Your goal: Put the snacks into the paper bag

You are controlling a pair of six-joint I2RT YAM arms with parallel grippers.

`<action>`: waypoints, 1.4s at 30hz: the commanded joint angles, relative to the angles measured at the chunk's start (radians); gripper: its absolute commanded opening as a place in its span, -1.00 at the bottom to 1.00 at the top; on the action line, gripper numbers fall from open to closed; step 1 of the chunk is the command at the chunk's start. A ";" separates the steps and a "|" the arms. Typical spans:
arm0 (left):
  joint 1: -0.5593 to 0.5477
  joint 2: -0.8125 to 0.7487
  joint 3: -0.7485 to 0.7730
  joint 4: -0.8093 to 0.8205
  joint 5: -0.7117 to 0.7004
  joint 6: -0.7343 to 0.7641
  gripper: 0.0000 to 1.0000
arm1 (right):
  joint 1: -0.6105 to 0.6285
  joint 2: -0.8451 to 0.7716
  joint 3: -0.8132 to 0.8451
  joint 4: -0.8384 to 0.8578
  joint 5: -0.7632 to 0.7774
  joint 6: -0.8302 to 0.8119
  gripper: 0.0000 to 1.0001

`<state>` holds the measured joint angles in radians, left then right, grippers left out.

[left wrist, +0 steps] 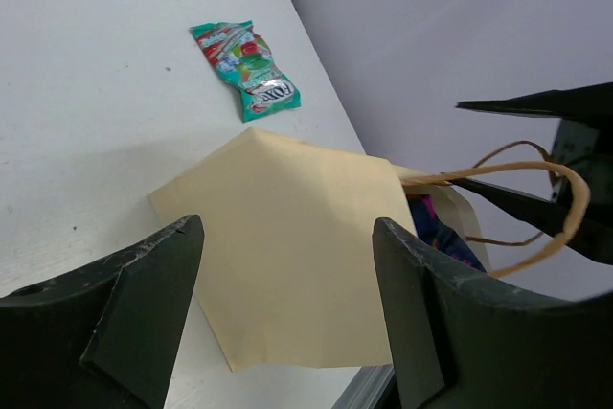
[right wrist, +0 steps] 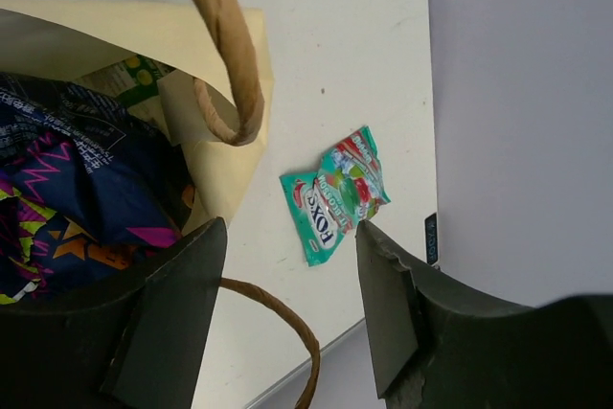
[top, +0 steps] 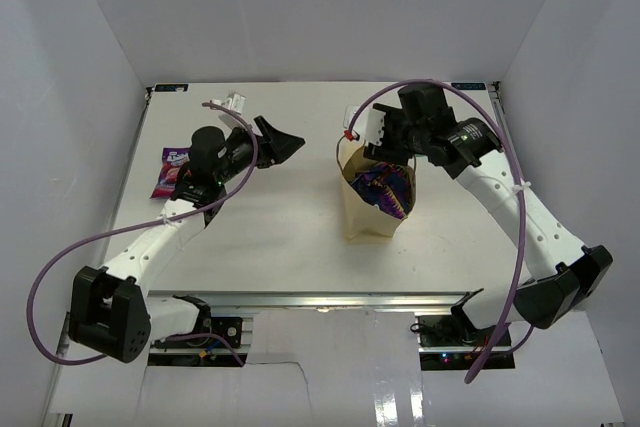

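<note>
left end effector [left wrist: 287, 229] – spread wide, empty, facing the paper bag [top: 362, 215] | right end effector [right wrist: 289, 232] – jaws apart, nothing held, over the bag mouth | teal-white packet [right wrist: 335, 193] on worktop [top: 280, 227] just beyond the bag, ahead of the right fingers, long axis diagonal | right arm nearer | magenta packet [top: 170, 173] beside left arm

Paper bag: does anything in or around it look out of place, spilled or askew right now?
Nothing looks spilled or torn. The paper bag stands upright, with the blue-purple packet inside it. Two snacks lie outside it: the teal packet flat beside the bag, and the magenta packet off to its left, apart from it.
</note>
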<state>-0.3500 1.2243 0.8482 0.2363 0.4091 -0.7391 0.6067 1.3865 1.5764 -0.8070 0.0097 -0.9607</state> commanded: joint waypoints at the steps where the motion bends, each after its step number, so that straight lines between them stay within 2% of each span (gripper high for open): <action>1: -0.021 -0.040 0.061 -0.031 0.050 0.067 0.64 | -0.013 -0.003 0.054 -0.083 -0.074 0.010 0.25; 5: -0.093 -0.013 0.138 -0.086 0.014 0.113 0.64 | -0.022 0.003 0.094 -0.139 -0.108 0.025 0.25; 8: -0.208 0.038 0.233 -0.176 -0.055 0.176 0.64 | -0.025 0.009 0.114 -0.187 -0.111 0.040 0.25; 11: -0.253 0.060 0.272 -0.199 -0.101 0.194 0.64 | -0.027 0.003 0.116 -0.210 -0.117 0.051 0.25; 20: -0.287 0.127 0.331 -0.281 -0.185 0.234 0.64 | -0.067 0.068 0.109 -0.208 -0.137 0.079 0.11; 29: -0.326 0.216 0.396 -0.330 -0.156 0.282 0.57 | -0.113 0.086 0.119 -0.205 -0.195 0.103 0.10; 34: -0.343 0.250 0.460 -0.411 -0.205 0.345 0.53 | -0.133 0.094 0.120 -0.198 -0.214 0.131 0.10; 42: -0.383 0.334 0.552 -0.499 -0.266 0.406 0.27 | -0.142 0.097 0.119 -0.190 -0.195 0.157 0.06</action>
<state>-0.7162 1.5471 1.3544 -0.2157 0.1722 -0.3786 0.4713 1.4853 1.6646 -0.9970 -0.1829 -0.8272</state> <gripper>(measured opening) 0.650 0.534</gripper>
